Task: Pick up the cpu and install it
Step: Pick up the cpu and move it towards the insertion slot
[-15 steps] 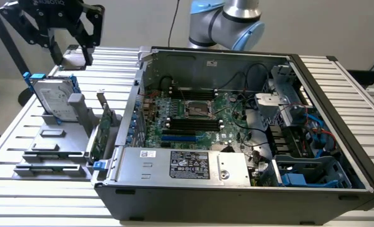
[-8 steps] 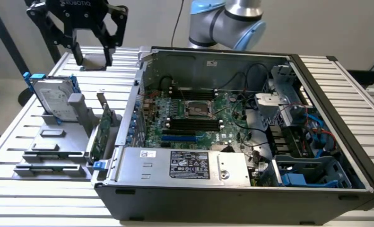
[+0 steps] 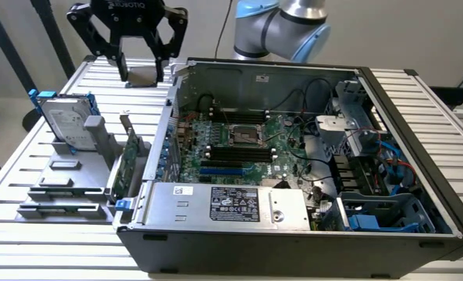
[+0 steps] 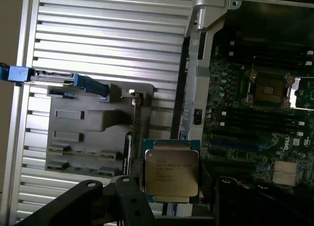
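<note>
My gripper (image 3: 142, 75) hangs high over the slatted table, off the exterior view's left of the open computer case (image 3: 418, 193). It is shut on the cpu (image 3: 144, 76), a small square chip held flat between the two black fingers (image 3: 125, 69). In the wrist view the cpu (image 4: 170, 171) shows its dull silver top with printed text and a thin greenish rim, and a dark finger (image 4: 128, 196) presses against one side. The dark square socket (image 3: 245, 136) lies on the green motherboard inside the case, well apart from the chip; the socket (image 4: 267, 90) stands uncovered.
A grey parts holder (image 3: 75, 175) on the table carries a silver hard drive with blue clips (image 3: 67, 120) and an upright card (image 3: 123, 167). The case wall (image 3: 168, 117) rises between the gripper and the motherboard. A power supply (image 3: 231, 205) and cables sit inside the case.
</note>
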{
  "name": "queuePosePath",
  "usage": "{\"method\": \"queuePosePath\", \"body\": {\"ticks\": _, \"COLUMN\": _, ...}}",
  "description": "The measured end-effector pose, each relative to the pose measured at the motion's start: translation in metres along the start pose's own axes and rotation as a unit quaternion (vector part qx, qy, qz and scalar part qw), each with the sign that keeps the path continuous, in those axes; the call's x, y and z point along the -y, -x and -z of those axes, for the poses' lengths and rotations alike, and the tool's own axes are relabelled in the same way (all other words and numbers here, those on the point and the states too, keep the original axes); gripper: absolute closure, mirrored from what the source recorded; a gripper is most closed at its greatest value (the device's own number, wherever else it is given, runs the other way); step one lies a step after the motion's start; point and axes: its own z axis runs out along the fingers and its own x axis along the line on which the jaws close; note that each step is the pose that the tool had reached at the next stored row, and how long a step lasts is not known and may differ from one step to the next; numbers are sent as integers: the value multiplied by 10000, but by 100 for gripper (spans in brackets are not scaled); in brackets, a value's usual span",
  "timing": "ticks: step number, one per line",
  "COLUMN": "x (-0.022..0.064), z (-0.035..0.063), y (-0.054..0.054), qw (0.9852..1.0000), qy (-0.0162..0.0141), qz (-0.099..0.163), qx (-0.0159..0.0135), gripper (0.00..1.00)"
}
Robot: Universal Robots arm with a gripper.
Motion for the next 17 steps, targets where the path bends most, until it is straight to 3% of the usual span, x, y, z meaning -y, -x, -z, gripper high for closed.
{"method": "queuePosePath", "body": {"ticks": 10, "x": 11, "z": 1, "y": 456, "qw": 10000, "qy": 15, "qz": 0, "qx": 0, "gripper": 45}}
{"method": "queuePosePath", "body": {"ticks": 17, "x": -50, "z": -91, "y": 785, "qw": 10000, "qy": 15, "qz": 1, "qx": -1, "gripper": 45}}
